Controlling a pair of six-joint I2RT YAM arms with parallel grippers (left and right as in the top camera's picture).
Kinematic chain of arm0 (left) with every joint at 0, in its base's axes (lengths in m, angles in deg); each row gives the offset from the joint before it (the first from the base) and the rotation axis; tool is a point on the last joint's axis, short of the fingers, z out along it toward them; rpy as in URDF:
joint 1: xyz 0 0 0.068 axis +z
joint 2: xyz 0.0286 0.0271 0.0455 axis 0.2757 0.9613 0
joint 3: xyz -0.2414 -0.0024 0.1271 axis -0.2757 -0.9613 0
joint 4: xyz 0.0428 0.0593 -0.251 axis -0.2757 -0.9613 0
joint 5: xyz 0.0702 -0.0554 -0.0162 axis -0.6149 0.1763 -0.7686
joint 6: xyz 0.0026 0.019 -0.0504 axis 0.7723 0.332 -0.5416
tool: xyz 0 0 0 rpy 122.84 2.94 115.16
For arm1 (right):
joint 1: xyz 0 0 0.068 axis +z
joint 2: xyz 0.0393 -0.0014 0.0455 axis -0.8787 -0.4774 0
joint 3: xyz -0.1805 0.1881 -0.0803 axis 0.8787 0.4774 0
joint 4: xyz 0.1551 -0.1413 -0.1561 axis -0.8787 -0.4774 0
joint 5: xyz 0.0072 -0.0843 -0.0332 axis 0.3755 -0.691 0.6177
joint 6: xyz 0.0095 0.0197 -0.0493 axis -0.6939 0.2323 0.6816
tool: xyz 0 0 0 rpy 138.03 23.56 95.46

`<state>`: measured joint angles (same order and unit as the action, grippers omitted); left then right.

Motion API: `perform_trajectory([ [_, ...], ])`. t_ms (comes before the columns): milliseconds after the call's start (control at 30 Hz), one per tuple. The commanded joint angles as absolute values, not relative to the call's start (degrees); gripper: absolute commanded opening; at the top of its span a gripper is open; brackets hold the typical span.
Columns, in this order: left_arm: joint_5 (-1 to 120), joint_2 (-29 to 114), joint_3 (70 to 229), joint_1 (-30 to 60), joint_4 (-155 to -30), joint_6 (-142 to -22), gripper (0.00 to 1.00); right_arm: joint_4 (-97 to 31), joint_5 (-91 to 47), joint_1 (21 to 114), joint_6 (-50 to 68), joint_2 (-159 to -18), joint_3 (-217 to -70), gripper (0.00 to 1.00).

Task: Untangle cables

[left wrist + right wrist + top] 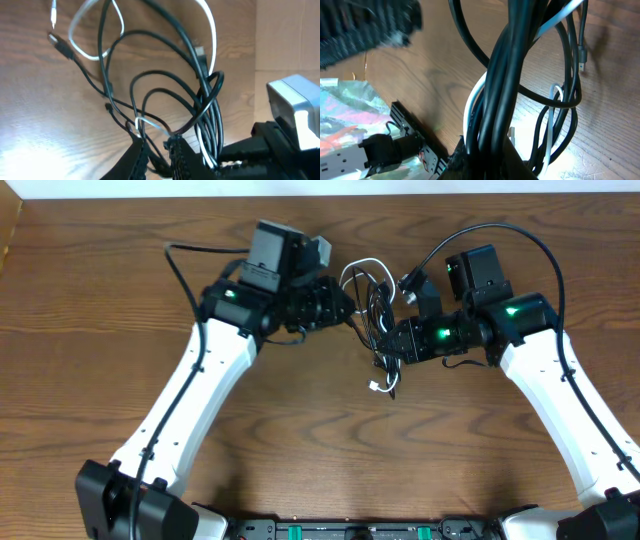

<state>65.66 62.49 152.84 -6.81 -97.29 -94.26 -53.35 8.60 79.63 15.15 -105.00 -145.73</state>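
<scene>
The cables (375, 305) hang knotted together above the back middle of the table: black loops and a white one (355, 272). My left gripper (348, 310) is at the left side of the tangle. In the left wrist view its jaws (157, 147) stand narrow around thin black strands, with the black loops (207, 95) and the white cable (210, 30) spread beyond. My right gripper (392, 345) is at the tangle's lower right. In the right wrist view it (500, 152) is shut on a thick bunch of black cables (507, 75) with a white strand (472, 105) alongside.
The two grippers sit close together, a hand's width apart. A white plug end (380, 388) trails toward the table's front. The right arm's camera housing (295, 110) looms beside the tangle. The table's far edge (415, 130) lies behind.
</scene>
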Motion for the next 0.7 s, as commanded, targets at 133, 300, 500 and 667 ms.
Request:
perform_trajectory([
  [133, 63.0, 62.2, 151.9, -10.5, -96.0, -99.4, 0.2, -53.1, 9.0, 79.3, 14.2, -105.1, -147.3, 0.01],
  [300, 66.0, 62.3, 151.9, -11.4, -95.4, -99.8, 0.19, -53.1, 9.0, 79.3, 14.2, -105.1, -147.3, 0.01],
  [500, 68.4, 62.4, 151.9, -11.4, -92.5, -99.9, 0.2, -53.1, 9.0, 79.3, 14.2, -105.1, -147.3, 0.01],
  [667, 67.5, 63.9, 151.9, -11.4, -91.9, -100.0, 0.2, -53.1, 9.0, 79.3, 14.2, -105.1, -147.3, 0.01],
])
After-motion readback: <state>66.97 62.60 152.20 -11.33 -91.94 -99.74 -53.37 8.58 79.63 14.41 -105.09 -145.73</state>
